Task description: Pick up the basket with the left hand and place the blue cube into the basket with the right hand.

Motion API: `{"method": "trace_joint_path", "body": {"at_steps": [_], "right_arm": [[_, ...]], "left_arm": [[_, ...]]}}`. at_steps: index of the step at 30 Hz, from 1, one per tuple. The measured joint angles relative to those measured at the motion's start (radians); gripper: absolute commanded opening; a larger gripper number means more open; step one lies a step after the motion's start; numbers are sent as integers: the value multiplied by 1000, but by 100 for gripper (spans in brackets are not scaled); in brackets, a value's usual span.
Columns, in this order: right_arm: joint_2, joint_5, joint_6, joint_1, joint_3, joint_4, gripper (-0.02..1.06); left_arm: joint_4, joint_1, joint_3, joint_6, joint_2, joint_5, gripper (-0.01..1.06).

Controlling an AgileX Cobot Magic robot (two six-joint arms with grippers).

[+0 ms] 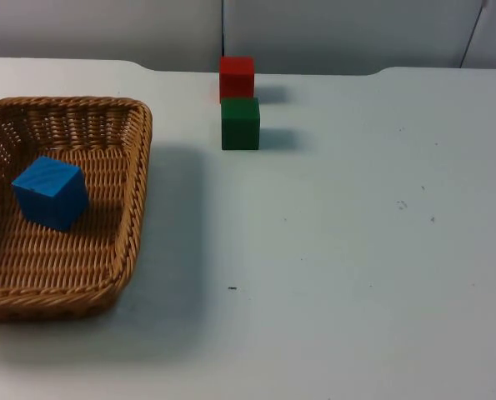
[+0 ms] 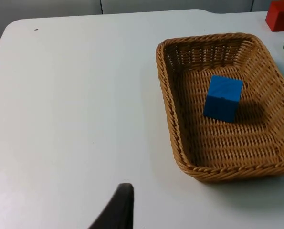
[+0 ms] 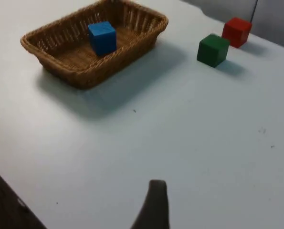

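A brown wicker basket [image 1: 143, 167] rests on the white table at the left. A blue cube [image 1: 51, 192] lies inside it, turned a little askew on the woven floor. In the left wrist view the basket [image 2: 166, 109] and the blue cube [image 2: 223, 98] stand apart from my left gripper [image 2: 115, 212], which hangs over bare table beside the basket's long side. My right gripper [image 3: 153, 207] is held back over the table, well away from the basket [image 3: 84, 81] and the blue cube [image 3: 102, 37]. Neither gripper touches anything.
A green cube [image 1: 240, 123] stands right of the basket's far corner, with a red cube [image 1: 237, 77] just behind it near the grey wall. Both also appear from the right wrist: green cube [image 3: 212, 49], red cube [image 3: 237, 31].
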Motion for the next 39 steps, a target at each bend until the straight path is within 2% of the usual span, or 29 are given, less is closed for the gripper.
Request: {"method": "trace_joint_path", "body": {"at_steps": [3,18,20,30,39], "right_arm": [[0,2,-9,0,10,24,73],[0,-2,-21,0,12,26,73],[0,-2,-21,0,12,26,75],[0,-2,-39,0,12,50,103],[0,-2,-83,0,12,85,104]], "left_arm": [[0,0,0,0,0,0,105],[-3,0,0,0,0,0,105],[-3,0,0,0,0,0,105],[-3,0,0,0,0,0,105],[-3,0,0,0,0,0,105]]}}
